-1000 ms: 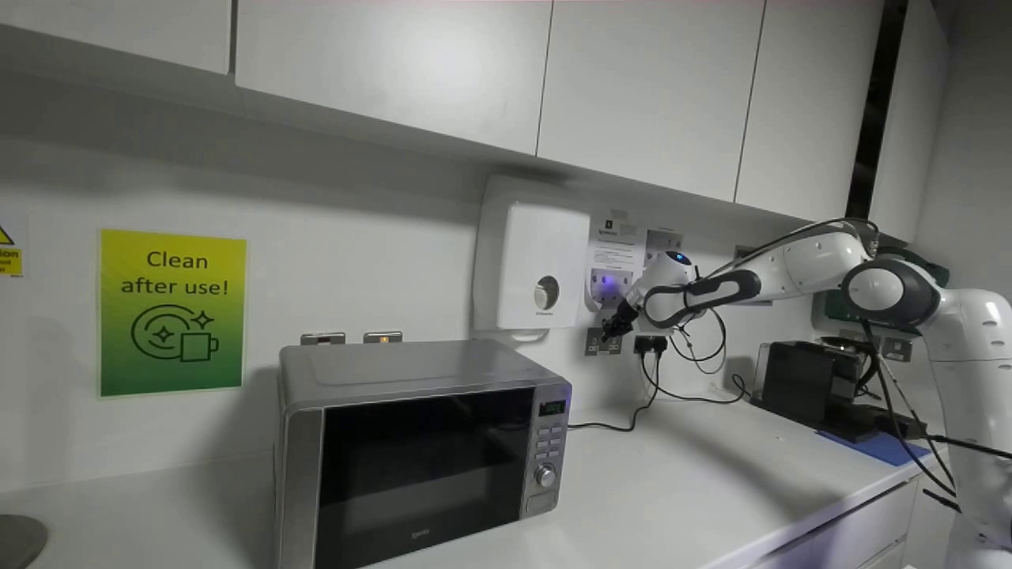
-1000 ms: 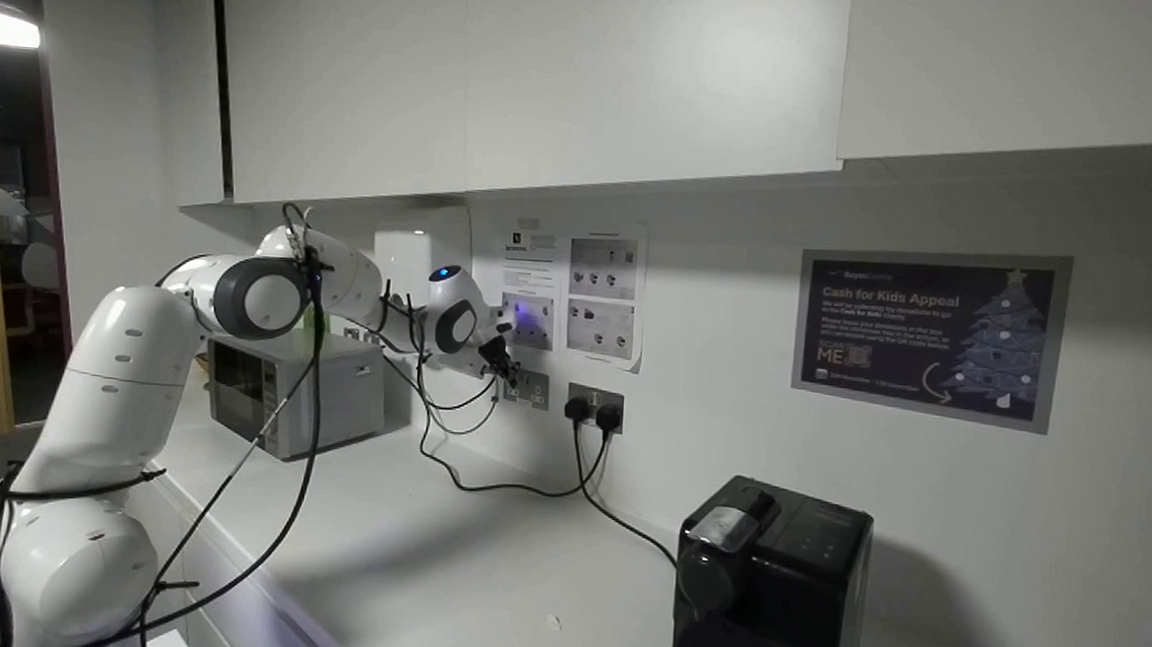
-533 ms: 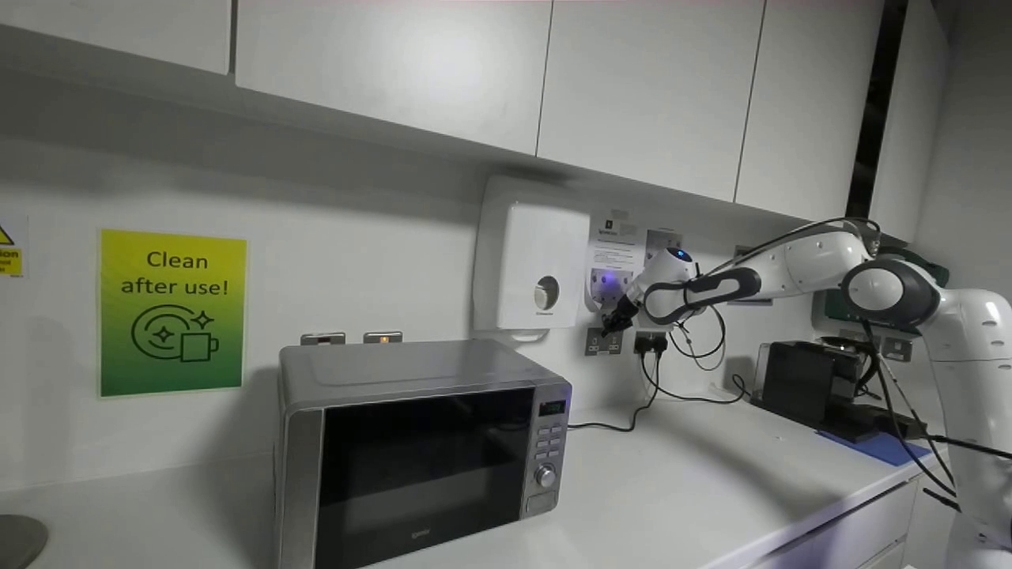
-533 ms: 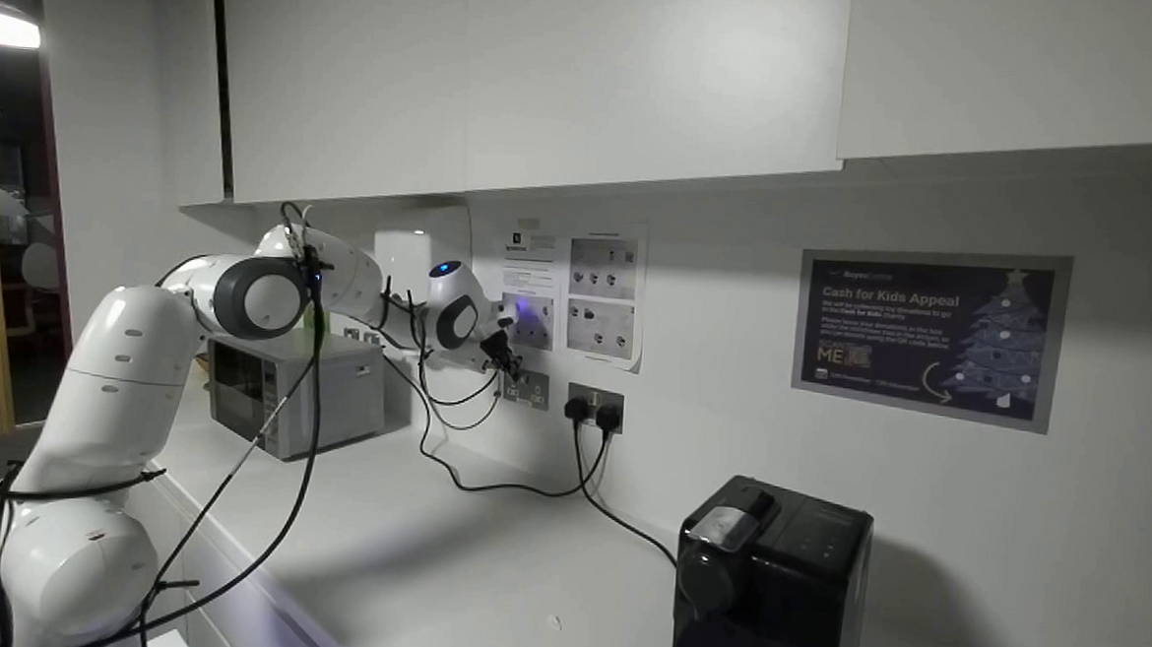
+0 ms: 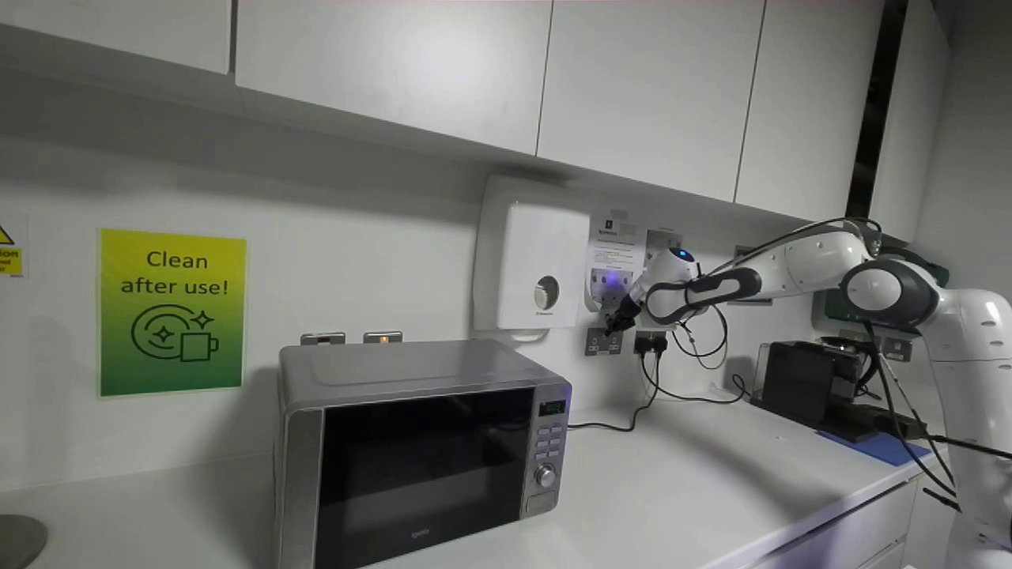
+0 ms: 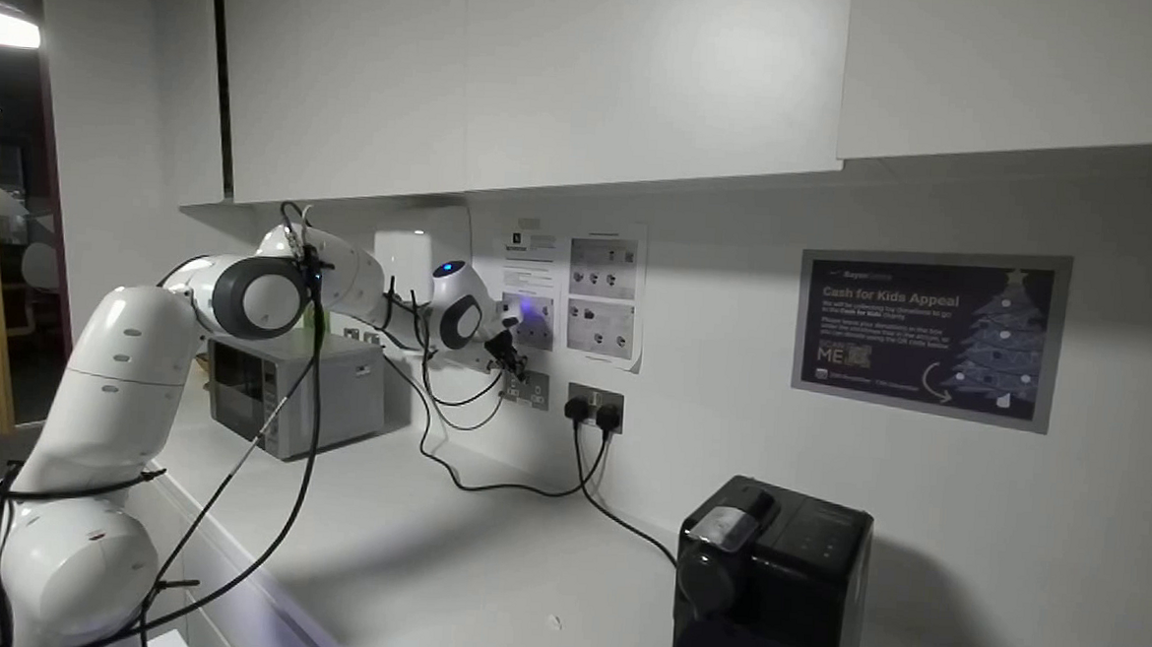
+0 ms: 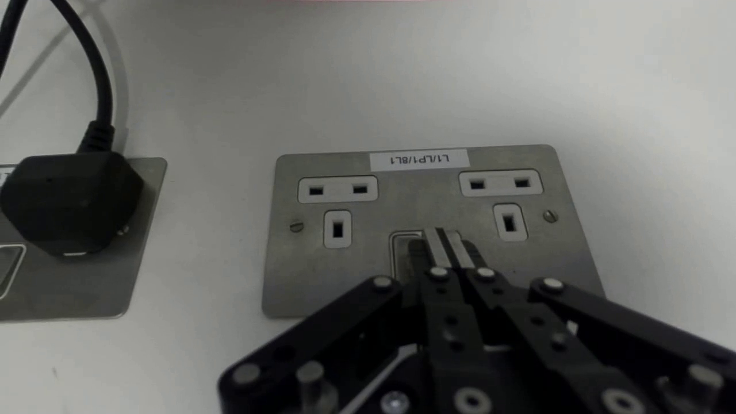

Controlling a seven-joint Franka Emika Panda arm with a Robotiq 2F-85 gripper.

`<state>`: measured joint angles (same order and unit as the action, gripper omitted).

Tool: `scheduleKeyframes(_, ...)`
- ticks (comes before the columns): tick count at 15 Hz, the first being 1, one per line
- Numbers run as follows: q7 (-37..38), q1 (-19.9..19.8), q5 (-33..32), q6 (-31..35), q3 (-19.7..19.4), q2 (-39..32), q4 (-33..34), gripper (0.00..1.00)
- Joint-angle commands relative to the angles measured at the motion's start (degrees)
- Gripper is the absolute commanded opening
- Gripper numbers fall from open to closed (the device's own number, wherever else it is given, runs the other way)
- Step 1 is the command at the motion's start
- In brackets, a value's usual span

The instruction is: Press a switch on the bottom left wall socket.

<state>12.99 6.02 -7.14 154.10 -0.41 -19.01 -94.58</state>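
The left of two wall sockets is a grey metal double socket plate (image 7: 322, 264) with no plug in it. It fills the middle of the wrist view, its label upside down, and shows in both exterior views (image 5: 595, 345) (image 6: 536, 392). One switch (image 7: 401, 253) shows on it between the two outlets, partly hidden by my fingers. My gripper (image 7: 443, 231) is shut and empty, its fingertips side by side over that switch. Contact cannot be told. The gripper also shows at the plate's upper part in both exterior views (image 5: 609, 332) (image 6: 521, 374).
A second metal socket (image 6: 582, 392) with black plugs (image 7: 72, 201) and cables sits beside it. A white dispenser (image 5: 538, 245) and paper sheets (image 6: 602, 295) hang above. A microwave (image 5: 427, 442) and a black coffee machine (image 6: 770, 580) stand on the counter (image 6: 485, 555).
My gripper has shifted slightly to the right along the wall and a little up, staying at the left socket. Nothing else has visibly moved.
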Motion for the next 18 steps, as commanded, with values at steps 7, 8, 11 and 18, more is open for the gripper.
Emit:
scheduleKeyframes(7, 0.1, 1.0, -1.2, 1.1, -1.0, -1.2, 1.6, 0.00)
scheduleKeyframes(8, 0.1, 1.0, -1.2, 1.0, -1.0, -1.3, 1.7, 0.00)
scheduleKeyframes(11, 0.3, 1.0, -1.0, 1.3, -1.0, -1.8, 2.2, 0.00)
scheduleKeyframes(18, 0.5, 1.2, -0.7, 1.6, -0.9, -2.7, 3.2, 0.00)
